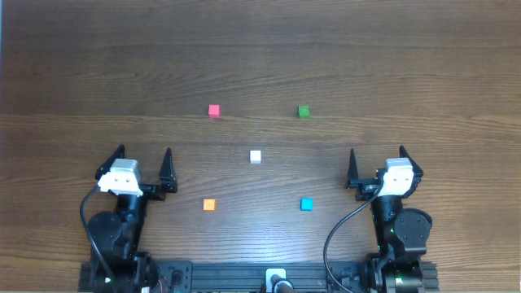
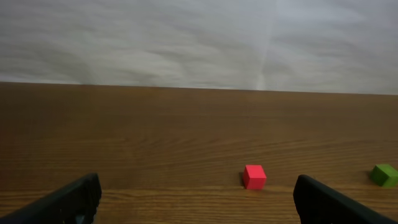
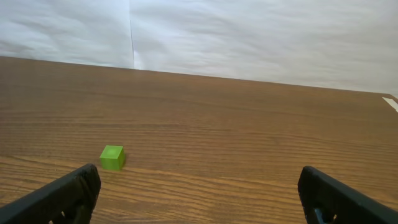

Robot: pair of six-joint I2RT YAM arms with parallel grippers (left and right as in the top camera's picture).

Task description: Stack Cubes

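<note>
Five small cubes lie singly on the wooden bench point(image 1: 423, 57), none touching another and none stacked. The red cube point(image 1: 214, 111) and the green cube point(image 1: 304, 111) sit farthest from the arm bases, side by side but well apart. The white cube point(image 1: 256, 156) lies nearer the bases, roughly midway between the two grippers. The orange cube point(image 1: 209, 205) and the blue cube point(image 1: 306, 204) lie closest to the bases, orange on the left arm's side and blue on the right arm's. The left gripper point(image 1: 145, 151) hangs close to its own base, its fingers spread wide with nothing between them, and the orange cube is near it toward the middle. The right gripper point(image 1: 377, 151) sits the same way on its side, fingers spread wide and holding nothing, with the blue cube near it. The left wrist view has the red cube point(image 2: 254, 177) ahead of the spread fingers point(image 2: 68, 202) and the green cube point(image 2: 385, 175) off to one side; the right wrist view has the green cube point(image 3: 112, 157) ahead. A pale backdrop point(image 2: 186, 37) rises behind the bench's far edge.
</note>
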